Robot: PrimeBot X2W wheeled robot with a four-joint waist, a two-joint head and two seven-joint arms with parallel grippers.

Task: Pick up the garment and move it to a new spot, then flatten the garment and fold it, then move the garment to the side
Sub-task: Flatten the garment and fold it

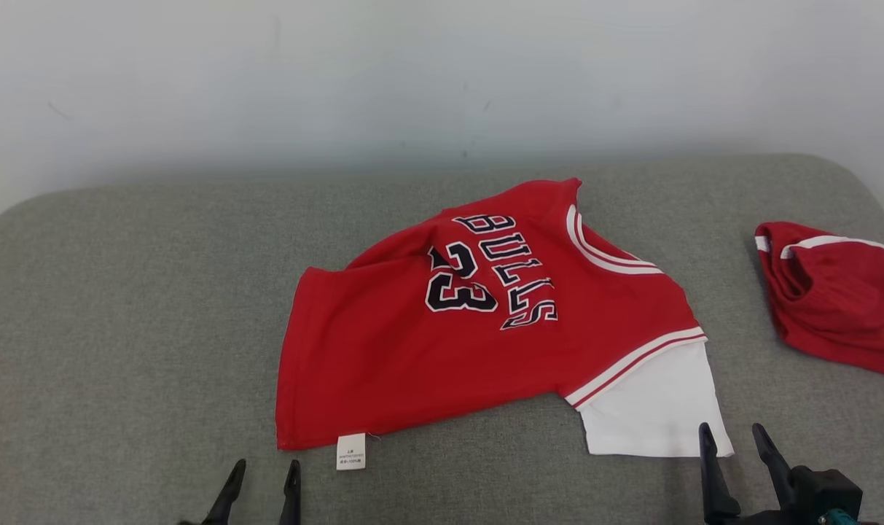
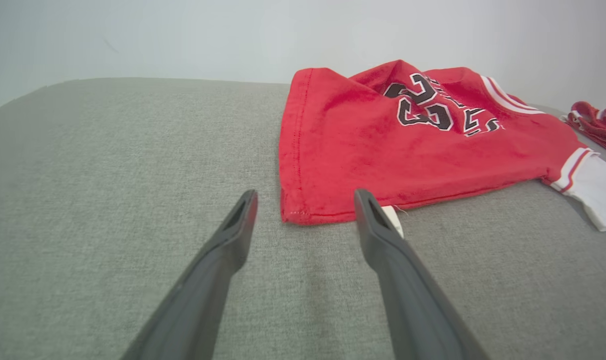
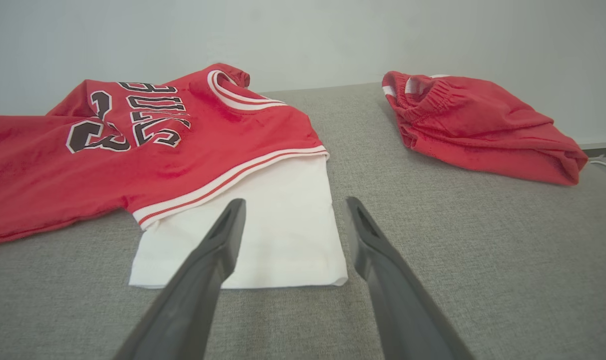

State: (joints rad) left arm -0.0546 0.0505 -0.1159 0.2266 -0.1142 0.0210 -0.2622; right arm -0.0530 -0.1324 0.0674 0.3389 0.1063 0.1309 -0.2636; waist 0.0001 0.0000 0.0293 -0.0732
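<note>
The garment [image 1: 442, 343] is a red jersey with black "BULLS 23" lettering and a white sleeve [image 1: 653, 412]. It lies crumpled on the grey cushion, hem toward the left, with a white label [image 1: 350, 450] at its near edge. My left gripper [image 1: 264, 474] stands open just short of the hem's near left corner [image 2: 295, 212], touching nothing. My right gripper [image 1: 733, 441] is open as well, its fingertips at the near right corner of the white sleeve [image 3: 263, 225]. In the left wrist view the left gripper [image 2: 305, 197] frames the hem corner. The right gripper [image 3: 293, 205] hovers over the sleeve.
A second red garment [image 1: 835, 295], bunched with a white-trimmed waistband, lies at the cushion's right edge [image 3: 477, 130]. The grey cushion [image 1: 121, 306] stretches bare to the left of the jersey. A pale wall [image 1: 442, 80] rises behind the cushion.
</note>
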